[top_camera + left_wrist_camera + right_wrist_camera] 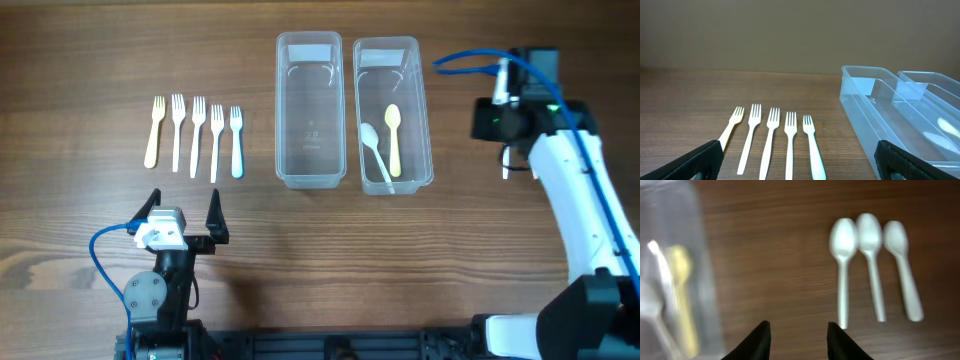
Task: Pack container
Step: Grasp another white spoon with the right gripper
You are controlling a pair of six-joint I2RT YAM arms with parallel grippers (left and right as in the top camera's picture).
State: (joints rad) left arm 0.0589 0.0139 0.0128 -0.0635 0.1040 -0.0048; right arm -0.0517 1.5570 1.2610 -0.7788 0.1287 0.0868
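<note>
Two clear containers stand side by side at the back of the table. The left container holds nothing. The right container holds a yellow spoon and a white spoon. Several forks lie in a row left of them. In the right wrist view three white spoons lie on the wood, right of that container. My right gripper hovers open between container and spoons, with nothing between its fingers. My left gripper stands wide open just short of the forks.
The right arm reaches along the table's right side and covers the loose spoons from overhead. The left arm's base sits at the front left. Bare wood lies in front of the containers.
</note>
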